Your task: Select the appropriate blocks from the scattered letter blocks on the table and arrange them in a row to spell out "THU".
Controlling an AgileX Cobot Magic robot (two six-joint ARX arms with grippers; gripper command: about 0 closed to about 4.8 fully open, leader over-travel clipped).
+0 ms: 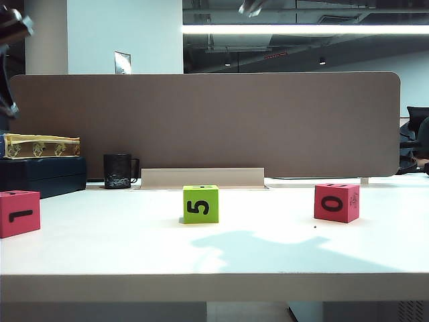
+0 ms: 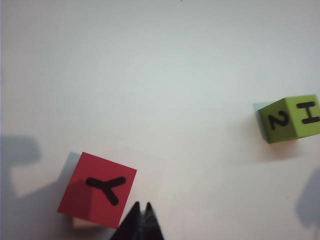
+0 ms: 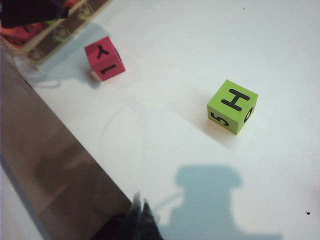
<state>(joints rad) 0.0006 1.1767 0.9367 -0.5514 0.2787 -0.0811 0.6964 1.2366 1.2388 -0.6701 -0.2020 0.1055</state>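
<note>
My left pincer (image 2: 141, 210) closed, empty, beside red Y block (image 2: 97, 189). My right pincer (image 3: 140, 210) closed, empty, above counter (image 1: 268, 248). Green H block (image 3: 232, 106) mid-counter, red 0 block (image 1: 336, 202) right.

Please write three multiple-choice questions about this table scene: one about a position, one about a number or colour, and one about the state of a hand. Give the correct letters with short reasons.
1. Where does the lime-green block stand in the exterior view?
A. Between the two pinkish-red blocks
B. At the far left
C. On top of a red block

2. How many letter blocks are on the table?
A. Two
B. Three
C. Five

3. What is the state of the left hand?
A. Open around a block
B. Shut on the green block
C. Shut and holding nothing

Answers:
1 A: the lime-green block sits between the left red block and the right red block.
2 B: only these three cubes stand on the table.
3 C: the left hand shows its fingertips pressed together above the bare table, beside the red block.
</note>
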